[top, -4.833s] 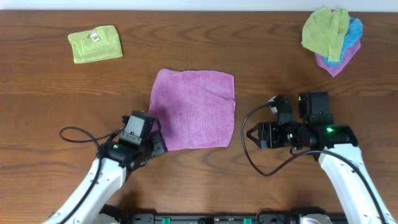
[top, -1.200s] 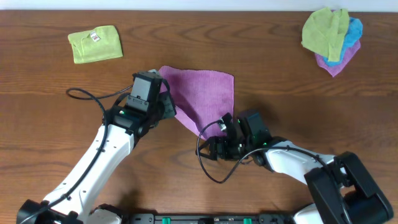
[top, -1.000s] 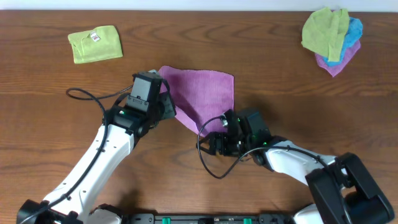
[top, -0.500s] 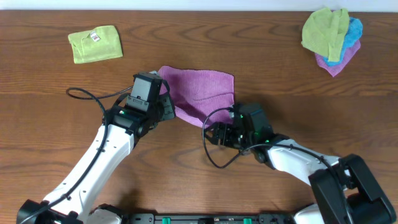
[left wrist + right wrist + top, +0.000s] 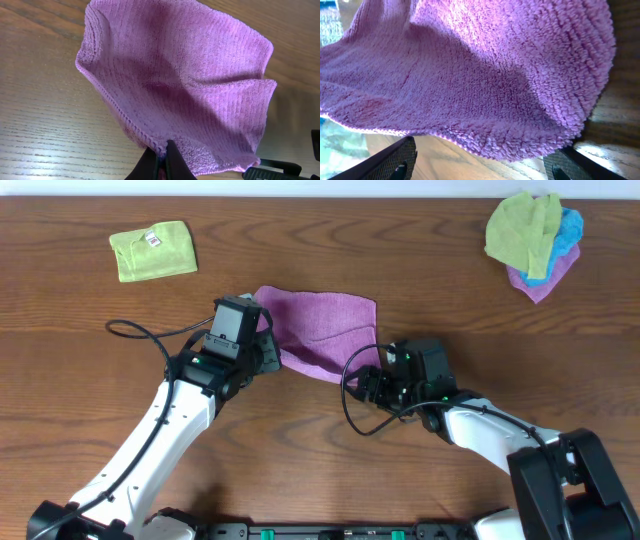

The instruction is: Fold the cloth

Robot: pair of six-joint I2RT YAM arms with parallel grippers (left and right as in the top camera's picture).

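Moved: my right gripper (image 5: 368, 383) has swung up and to the right since a second ago, and the near edge of the purple cloth (image 5: 325, 330) has drawn back with it.
Left gripper (image 5: 161, 161): pinched tight on the cloth's near edge — fabric fans up from it.
Right grip: fingers spread wide, fuzzy corner draped between them — not clamped.
Cloth position: mid-table, far part flat, near edge raised between my two grippers.
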